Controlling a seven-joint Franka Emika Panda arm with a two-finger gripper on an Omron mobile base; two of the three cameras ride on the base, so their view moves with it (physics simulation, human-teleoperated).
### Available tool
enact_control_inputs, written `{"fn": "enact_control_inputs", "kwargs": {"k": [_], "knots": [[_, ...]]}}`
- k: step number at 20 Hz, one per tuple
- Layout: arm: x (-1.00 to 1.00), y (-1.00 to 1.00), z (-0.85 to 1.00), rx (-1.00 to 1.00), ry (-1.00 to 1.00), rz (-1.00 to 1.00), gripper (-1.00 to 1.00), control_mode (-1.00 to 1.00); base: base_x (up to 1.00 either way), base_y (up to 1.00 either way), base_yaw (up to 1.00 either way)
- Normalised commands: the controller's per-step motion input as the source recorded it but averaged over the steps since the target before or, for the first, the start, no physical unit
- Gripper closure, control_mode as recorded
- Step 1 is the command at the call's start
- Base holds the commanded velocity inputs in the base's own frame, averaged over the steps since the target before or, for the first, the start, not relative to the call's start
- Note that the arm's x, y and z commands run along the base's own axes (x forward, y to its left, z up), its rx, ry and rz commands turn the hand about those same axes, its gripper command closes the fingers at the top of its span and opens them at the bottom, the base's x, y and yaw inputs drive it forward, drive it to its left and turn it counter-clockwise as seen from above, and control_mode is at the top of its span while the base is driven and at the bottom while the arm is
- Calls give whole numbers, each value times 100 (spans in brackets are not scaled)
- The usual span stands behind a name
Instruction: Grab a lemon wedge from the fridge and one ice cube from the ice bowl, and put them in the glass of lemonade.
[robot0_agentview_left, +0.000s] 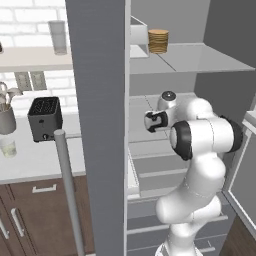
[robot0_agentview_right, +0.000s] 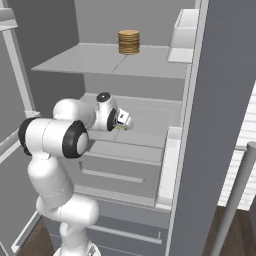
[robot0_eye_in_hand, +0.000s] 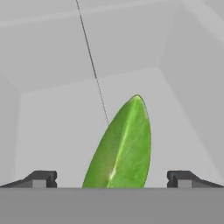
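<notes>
The arm reaches into the open fridge (robot0_agentview_right: 150, 60), its end effector (robot0_eye_in_hand: 112, 178) spread wide and gripping nothing. A green lemon wedge (robot0_eye_in_hand: 122, 148) lies between the fingertips (robot0_eye_in_hand: 41, 178) on the middle shelf (no readable labels anywhere), while the glass of lemonade (robot0_agentview_left: 8, 147) stands on the worktop (robot0_agentview_left: 35, 160)

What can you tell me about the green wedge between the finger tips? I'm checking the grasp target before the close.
The lemon wedge looks bright green and glossy, with a pale line running along its length. It is a slim, pointed sliver, tip up and tilted slightly in the hand view. It rests on a pale grey shelf of the fridge, between the finger tips of the open end effector, which stand apart from it on both sides. Its lower end is hidden behind the grey gripper body.
</notes>
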Motion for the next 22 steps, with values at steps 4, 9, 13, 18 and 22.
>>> {"fn": "enact_control_inputs", "kwargs": {"k": [4, 9, 13, 18, 22], "knots": [[38, -5, -24, 0, 2, 0, -100, -100, 0, 0, 0], [4, -5, -32, 0, 7, -1, 100, -100, 0, 0, 0], [0, -6, -30, 0, 3, 0, 100, -100, 0, 0, 0], [0, 0, -9, 0, 0, 0, 100, -100, 0, 0, 0], [-94, -34, -6, 1, -11, 0, 100, -100, 0, 0, 0]]}}
